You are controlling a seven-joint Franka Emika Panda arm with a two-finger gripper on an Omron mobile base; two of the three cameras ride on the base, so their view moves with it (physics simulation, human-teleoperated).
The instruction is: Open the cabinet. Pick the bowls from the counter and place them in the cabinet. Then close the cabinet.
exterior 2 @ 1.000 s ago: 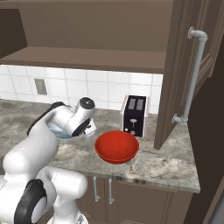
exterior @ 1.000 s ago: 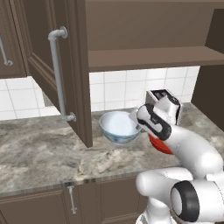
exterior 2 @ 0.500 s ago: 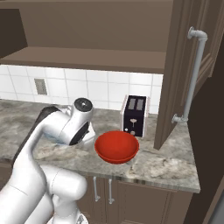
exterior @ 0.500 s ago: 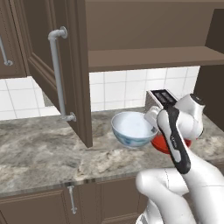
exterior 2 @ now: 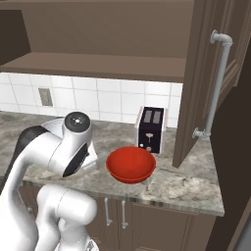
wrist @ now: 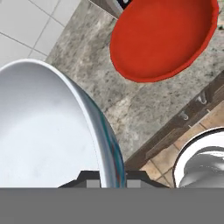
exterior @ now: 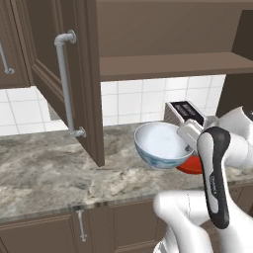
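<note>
Above the grey-brown marbled stone tabletop [exterior: 54, 168], the end effector [wrist: 113, 177] is clamped narrowly on the rim of the round white bowl with blue pattern outside [exterior: 160, 145], holding it tilted in the air below the brown shelf [exterior: 173, 65] of the open dark brown wooden wall cabinet [exterior: 79, 74]. The plain glossy red bowl [exterior 2: 131, 163] rests on the tabletop, just before the black toaster [exterior 2: 151, 129]. No writing is legible anywhere.
</note>
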